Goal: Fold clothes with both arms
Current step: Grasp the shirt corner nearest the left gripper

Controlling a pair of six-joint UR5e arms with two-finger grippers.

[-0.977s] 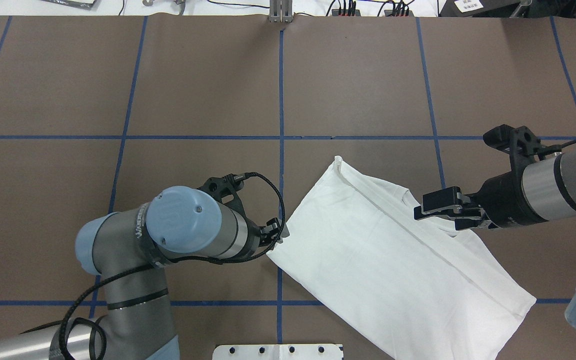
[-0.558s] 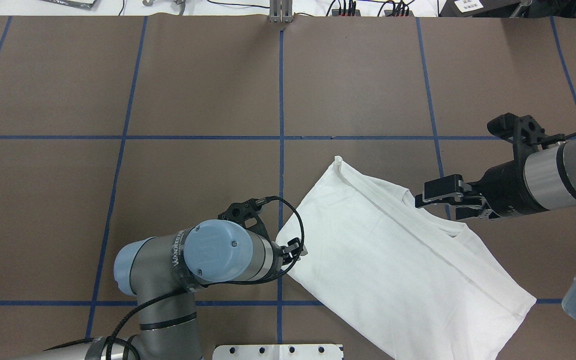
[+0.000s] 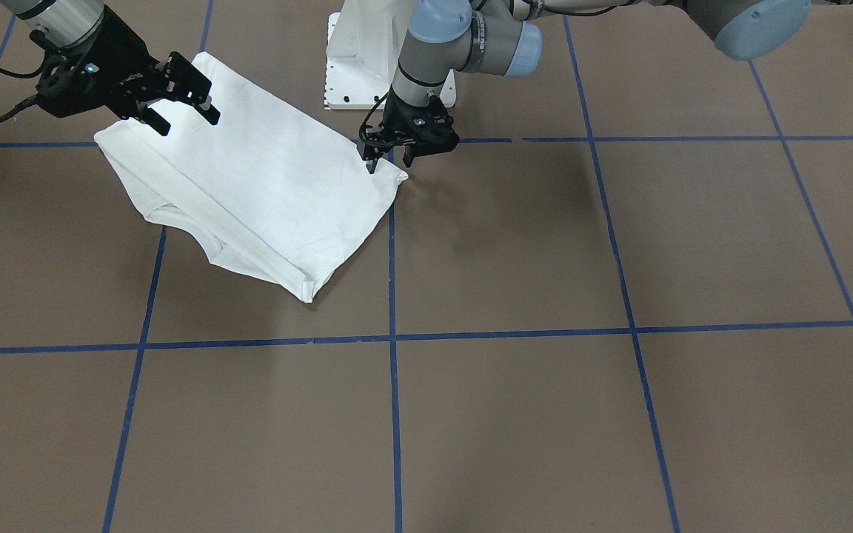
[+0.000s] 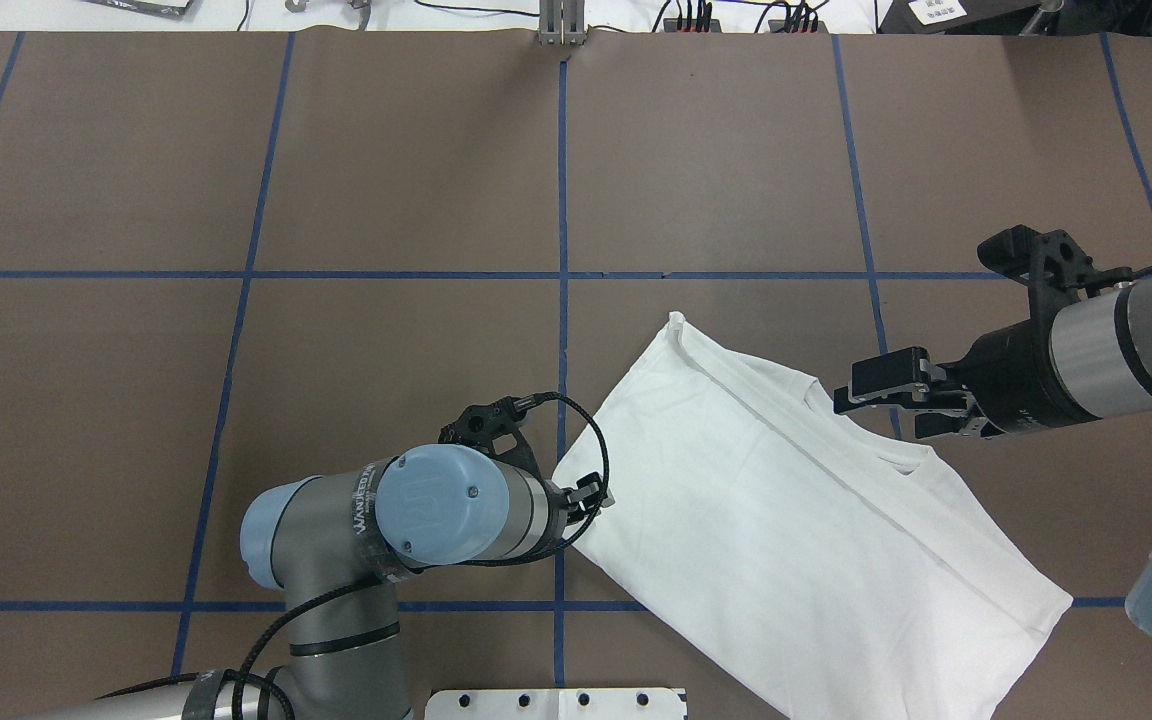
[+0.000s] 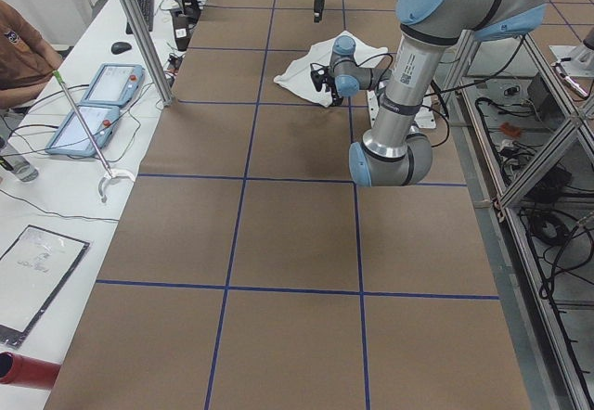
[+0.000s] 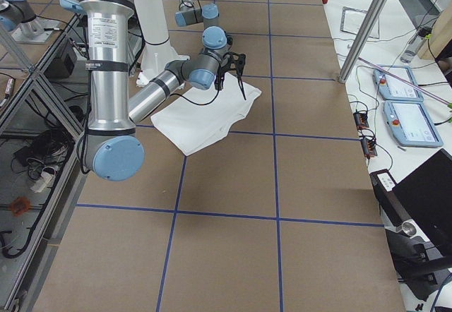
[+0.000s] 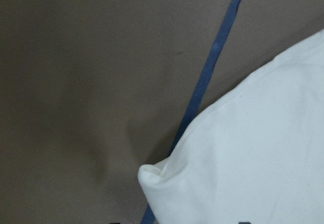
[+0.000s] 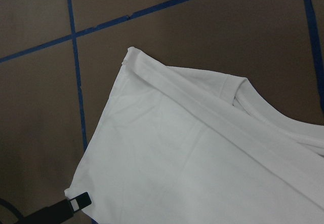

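Observation:
The white T-shirt [image 4: 796,530] lies folded flat on the brown table, slanting from the centre toward the near right; it also shows in the front view [image 3: 263,185]. No printed text shows on the shirt. My left gripper [image 4: 591,492] is low at the shirt's left corner, with its jaws open on either side of it [image 3: 388,161]. The left wrist view shows that corner [image 7: 157,176] lying on the table. My right gripper [image 4: 876,405] is open and empty, hovering over the collar side of the shirt [image 3: 181,107].
The white pedestal base plate [image 4: 556,703] sits at the near edge, close to the shirt. Blue tape lines [image 4: 562,200] grid the table. Cables and plugs [image 4: 696,15] line the far edge. Tablets [image 5: 93,104] lie on a side bench.
My left arm has swung toward the near edge, bringing its gripper down along the shirt's left side to the corner. My right gripper has barely moved. The shirt has not moved.

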